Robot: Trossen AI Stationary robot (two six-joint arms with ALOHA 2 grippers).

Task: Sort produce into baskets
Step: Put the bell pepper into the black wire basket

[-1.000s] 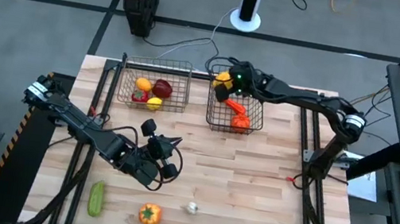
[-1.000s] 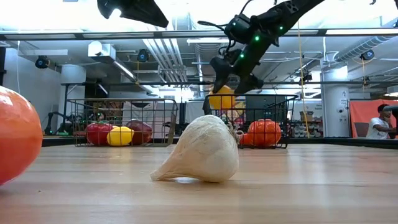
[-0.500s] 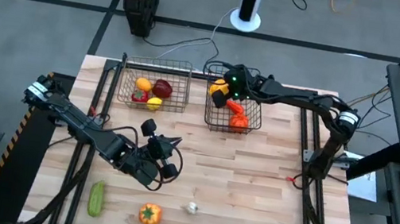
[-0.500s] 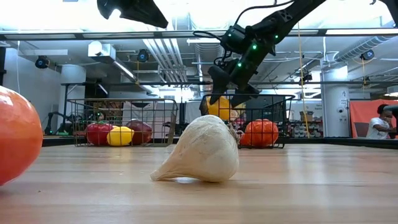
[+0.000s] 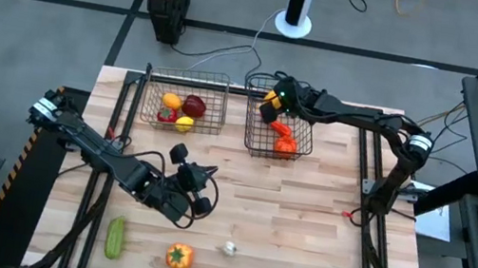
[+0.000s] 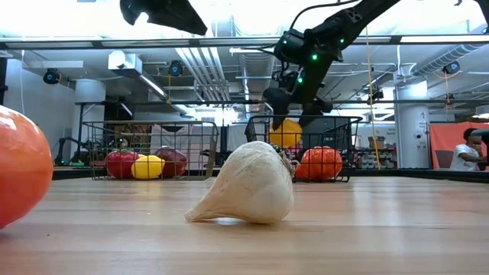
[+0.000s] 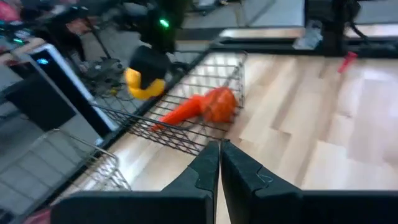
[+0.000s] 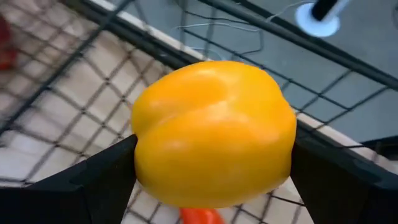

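Looking straight down, you see the right gripper (image 5: 273,104) poised over the far left corner of the right-hand dark wire-mesh basket (image 5: 302,149), its two dark fingers spread wide and clamped on either side of a plump yellow toy pepper (image 8: 214,134), which hangs above the mesh floor rather than resting on it. Beneath and to the right of that pepper, inside the same basket, lie an orange toy carrot (image 5: 284,131) and a round orange fruit (image 5: 286,146), touching one another. The left-hand dark wire-mesh basket (image 5: 189,75) stands just beside the first, at the far side of the pale wooden plank table (image 5: 302,221); it holds a small orange piece (image 5: 170,100), a dark red apple (image 5: 194,106), a red tomato (image 5: 166,115) and a yellow lemon (image 5: 184,124), all crowded together. You find the left gripper (image 5: 210,171) raised over the middle of the table, well apart from both baskets, its fingers (image 7: 208,169) pressed together and holding nothing. Three pieces lie loose along the near edge: a long green cucumber (image 5: 115,237) at the left, an orange pepper with a green stalk (image 5: 179,256) near the middle, and a white garlic bulb (image 6: 244,192) just to its right, lying on its side. A person in a white top (image 6: 464,155) sits in the room far behind the table.
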